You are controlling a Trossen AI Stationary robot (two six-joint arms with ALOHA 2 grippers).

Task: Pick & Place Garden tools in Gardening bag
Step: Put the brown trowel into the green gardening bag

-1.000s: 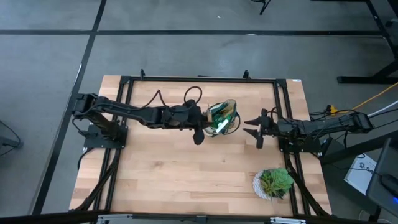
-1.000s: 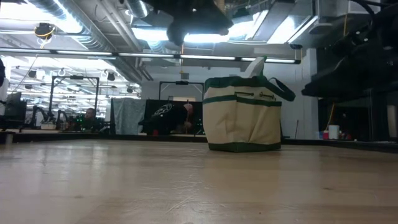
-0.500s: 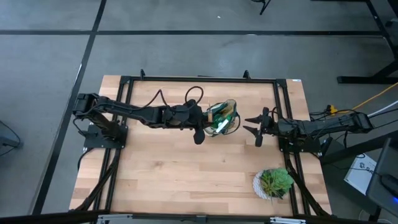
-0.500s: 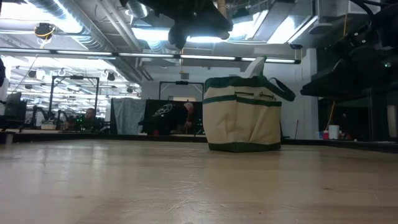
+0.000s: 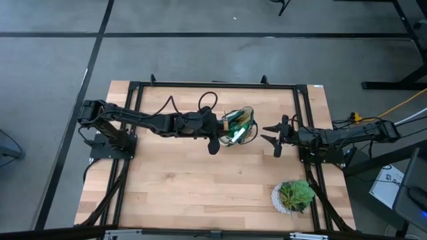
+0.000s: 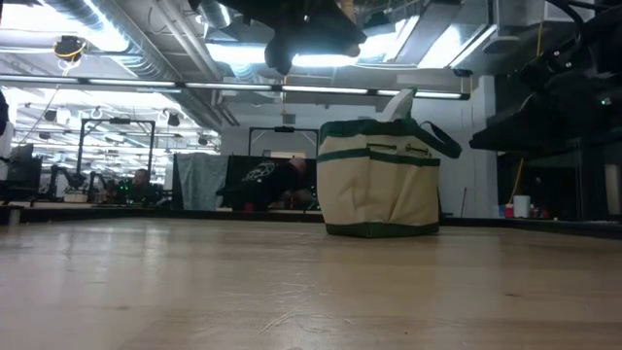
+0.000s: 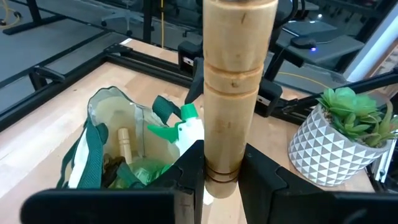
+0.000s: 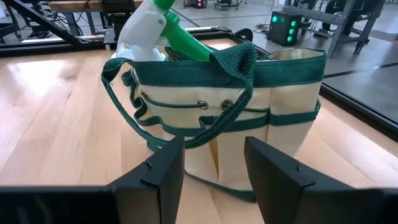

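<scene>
Wooden table [image 5: 187, 187], gardening bag [image 6: 378, 177] upright, dim workshop behind, ceiling lights

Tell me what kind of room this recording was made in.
Probably a robotics lab or workshop: ceiling ducts overhead, equipment benches in the background, and a framed wooden table standing on grey floor.

- Even, soft overhead light is covering the table [image 5: 200, 193] in the high view, casting only faint shadows beneath the arms.
- In the low view, ceiling light panels [image 6: 238, 53] are glaring white, leaving the arms above as dark silhouettes.
- The near tabletop is blurring in the low view, while the gardening bag [image 6: 379, 180] is staying fairly sharp.
- In the left wrist view, a wooden handle [image 7: 233, 87] is catching warm light, its close surface looking slightly soft.
- The right wrist view is showing a blurred background.
</scene>
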